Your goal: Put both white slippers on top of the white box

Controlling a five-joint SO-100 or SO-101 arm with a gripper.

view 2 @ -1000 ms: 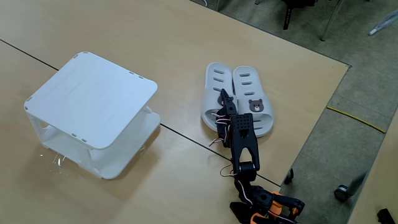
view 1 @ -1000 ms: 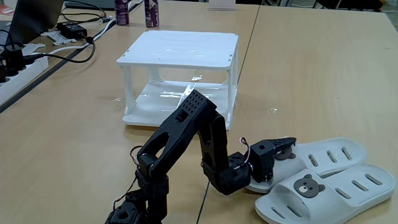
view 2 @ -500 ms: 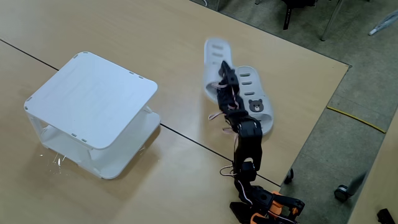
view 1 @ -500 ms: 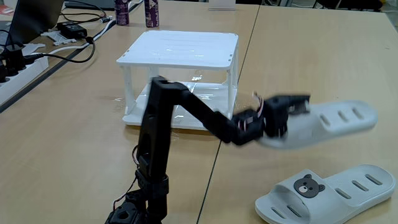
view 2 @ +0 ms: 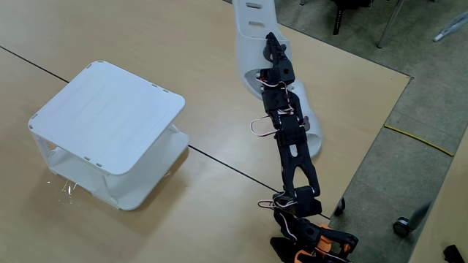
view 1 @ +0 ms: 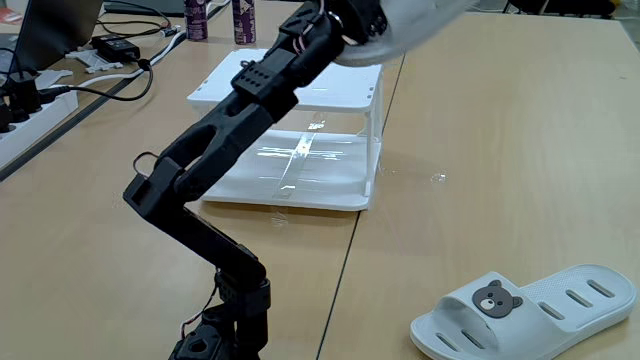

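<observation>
My gripper (view 1: 362,18) is raised high on the outstretched arm and is shut on one white slipper (view 1: 405,25), which shows blurred at the top edge, by the far right corner of the white box (view 1: 290,75). In a fixed view from above, the held slipper (view 2: 252,29) hangs in the air in my gripper (view 2: 273,48), right of the white box (view 2: 110,109). The other white slipper (view 1: 540,305), with its bear face up, lies flat on the table at the lower right; the arm partly covers that slipper (view 2: 313,140) from above.
A laptop, a power strip (view 1: 35,105) and cables lie at the table's left edge. Two dark bottles (view 1: 243,20) stand behind the box. The table's edge (view 2: 380,139) and the floor lie just beyond the slipper on the table.
The gripper took one slipper from beside the other, lifted it off the table and swung it up high toward the box. The other slipper stayed put.
</observation>
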